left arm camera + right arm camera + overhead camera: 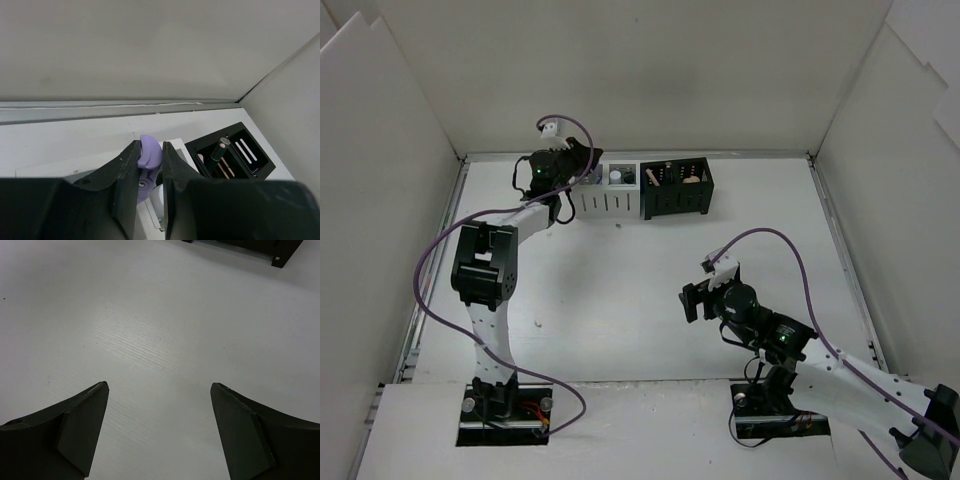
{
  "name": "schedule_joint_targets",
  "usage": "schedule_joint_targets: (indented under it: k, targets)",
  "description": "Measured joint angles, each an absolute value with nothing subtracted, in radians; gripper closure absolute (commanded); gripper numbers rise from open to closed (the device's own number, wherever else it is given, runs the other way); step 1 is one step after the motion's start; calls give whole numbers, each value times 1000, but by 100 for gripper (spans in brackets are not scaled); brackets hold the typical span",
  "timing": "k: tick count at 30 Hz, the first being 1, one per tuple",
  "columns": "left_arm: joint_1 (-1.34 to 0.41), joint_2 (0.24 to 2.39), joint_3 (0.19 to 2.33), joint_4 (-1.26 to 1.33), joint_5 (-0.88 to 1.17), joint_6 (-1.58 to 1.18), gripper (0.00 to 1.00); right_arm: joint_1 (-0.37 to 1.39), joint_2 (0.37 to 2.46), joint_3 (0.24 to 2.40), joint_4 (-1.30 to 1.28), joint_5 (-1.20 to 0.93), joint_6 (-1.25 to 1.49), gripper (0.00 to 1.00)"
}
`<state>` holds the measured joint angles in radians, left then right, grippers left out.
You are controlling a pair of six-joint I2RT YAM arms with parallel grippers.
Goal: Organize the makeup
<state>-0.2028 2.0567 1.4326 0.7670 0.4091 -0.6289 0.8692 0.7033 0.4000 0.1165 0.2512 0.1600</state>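
Note:
My left gripper (150, 146) is shut on a purple plastic makeup tool (149, 152), holding it just above the left end of the white slotted box (605, 203) at the back of the table. In the top view this gripper (582, 172) hangs over that box. A round white item and a round black one stand in the white box. The black slotted box (677, 198) beside it holds a dark stick with a peach tip (219, 150) and peach pieces (690, 178). My right gripper (157, 390) is open over bare table, low at centre right (692, 298).
White walls close in the table at the back and on both sides. The two boxes stand side by side against the back wall. A corner of the black box (280, 252) shows at the top of the right wrist view. Purple cables loop over both arms.

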Motion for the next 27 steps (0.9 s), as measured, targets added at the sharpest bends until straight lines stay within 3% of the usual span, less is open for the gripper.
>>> schedule_joint_targets:
  k: [8,18,27]
  targets:
    - [-203,2053,1398,770,384,-632,85,869,703,400,116,251,161,19]
    - [-203,2051,1396,773,376,-643,60,869,703,400,116,251,165,19]
    - [-203,2006,1391,776,371,-646,52,869,699,400,115,251,167,19]
